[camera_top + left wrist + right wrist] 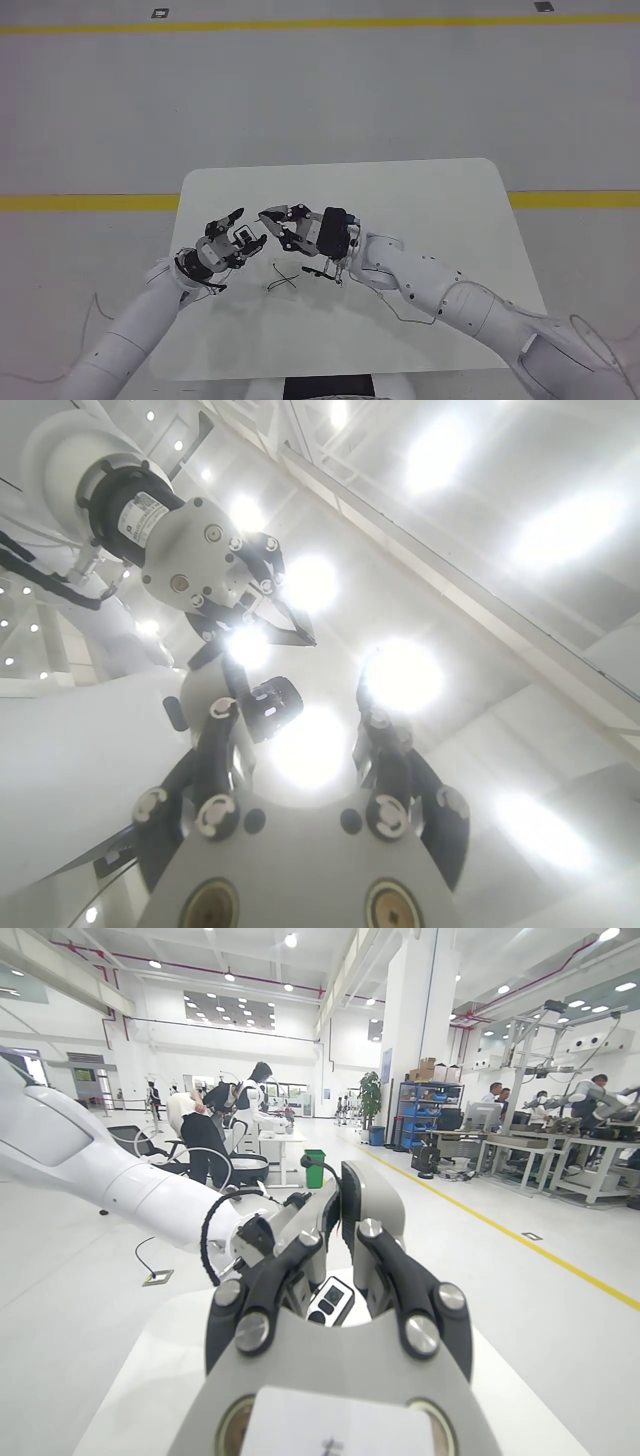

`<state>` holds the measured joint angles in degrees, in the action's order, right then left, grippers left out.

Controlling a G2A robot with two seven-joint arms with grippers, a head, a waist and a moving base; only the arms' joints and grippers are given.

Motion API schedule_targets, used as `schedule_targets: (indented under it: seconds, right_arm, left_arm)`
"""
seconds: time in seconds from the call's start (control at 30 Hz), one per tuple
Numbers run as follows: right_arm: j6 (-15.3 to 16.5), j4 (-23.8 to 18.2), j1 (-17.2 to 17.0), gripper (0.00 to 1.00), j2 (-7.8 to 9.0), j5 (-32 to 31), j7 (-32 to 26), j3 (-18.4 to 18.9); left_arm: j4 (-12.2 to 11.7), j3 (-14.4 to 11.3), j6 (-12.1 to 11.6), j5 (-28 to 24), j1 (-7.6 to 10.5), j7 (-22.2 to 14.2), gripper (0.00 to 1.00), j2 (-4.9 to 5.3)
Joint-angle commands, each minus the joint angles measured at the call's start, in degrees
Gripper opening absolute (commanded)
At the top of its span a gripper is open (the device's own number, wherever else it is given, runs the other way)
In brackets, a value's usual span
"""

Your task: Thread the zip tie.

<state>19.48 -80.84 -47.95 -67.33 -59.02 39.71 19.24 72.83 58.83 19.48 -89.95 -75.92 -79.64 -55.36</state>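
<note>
White tabletop (430,200) is carrying the work in the top view. The two arms are meeting above its left part, with the left gripper (243,231) and the right gripper (272,220) facing each other, near but apart. Thin black strands, which I am taking for the zip tie (283,281), are lying crossed on the table just beside the grippers, on the robot's side.

In the left wrist view, the left gripper (300,670) is standing wide apart with nothing between its fingers (372,720). The right gripper (307,640) is hanging close ahead with its tips drawn to a point.

In the right wrist view, the right gripper (341,1200) is pressing its pads (357,1198) flat together. A dark sliver is showing at the seam, but I cannot tell whether that is a tie.

The step in hand is probably bringing the tail to the head slot. Doing it well is likely calling for one end pinched close to its tip, so the strand is not flexing, and for the other hand closing squarely before any push.

As for containers, a green bin (314,1170) is standing on the floor far behind, its contents hidden.
</note>
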Motion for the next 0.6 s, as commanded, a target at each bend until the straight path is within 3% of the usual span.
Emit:
schedule_targets:
  seconds: [0.0,0.23,0.4,0.57]
  right_arm:
    - [0.00,0.47,0.79,0.00,0.16,0.06,1.47,-1.17]
    - [0.00,1.81,3.14,0.00,0.51,0.88,4.76,-4.51]
    - [0.00,2.21,4.37,0.00,0.54,1.20,6.18,-6.15]
    - [0.00,2.41,5.27,0.00,0.50,1.39,7.16,-7.35]
  left_arm:
    - [0.00,-0.03,0.00,0.00,0.00,0.00,0.21,-0.06]
    - [-0.12,-0.41,0.00,0.00,0.23,0.00,0.22,-0.15]
    - [-0.20,-0.76,0.00,0.00,0.38,0.00,0.29,-0.13]
    - [-0.11,-1.02,0.00,0.00,0.42,0.00,0.24,-0.09]
